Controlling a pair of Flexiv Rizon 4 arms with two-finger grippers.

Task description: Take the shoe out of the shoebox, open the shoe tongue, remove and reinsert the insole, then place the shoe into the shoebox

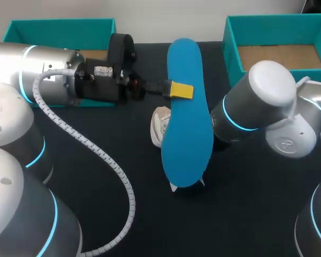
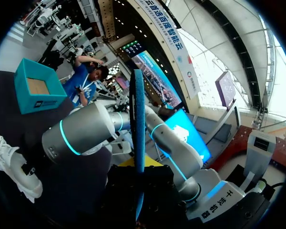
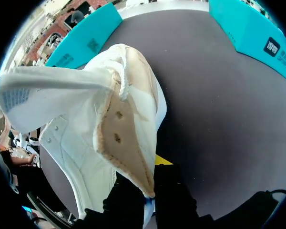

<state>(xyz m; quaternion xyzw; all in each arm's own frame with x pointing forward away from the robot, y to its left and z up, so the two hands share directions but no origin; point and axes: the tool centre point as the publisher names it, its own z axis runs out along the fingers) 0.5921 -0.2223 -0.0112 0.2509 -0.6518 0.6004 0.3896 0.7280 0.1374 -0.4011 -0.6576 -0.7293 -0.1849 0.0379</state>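
Note:
A long blue insole [image 1: 187,123] hangs over the middle of the table, lengthwise away from me. My left gripper [image 1: 181,90] is shut on its far part from the left. In the left wrist view the insole [image 2: 138,119] shows edge-on between that gripper's [image 2: 139,179] fingers. Under the insole lies the white shoe [image 1: 160,127]. My right arm [image 1: 257,107] comes in from the right, its gripper hidden beneath the insole in the head view. In the right wrist view my right gripper [image 3: 145,193] is shut on the rim of the shoe [image 3: 109,129], whose mouth gapes open.
A teal shoebox [image 1: 278,40] with a brown floor stands at the back right. A second teal box [image 1: 59,29] stands at the back left behind my left arm. The table [image 1: 246,203] is dark.

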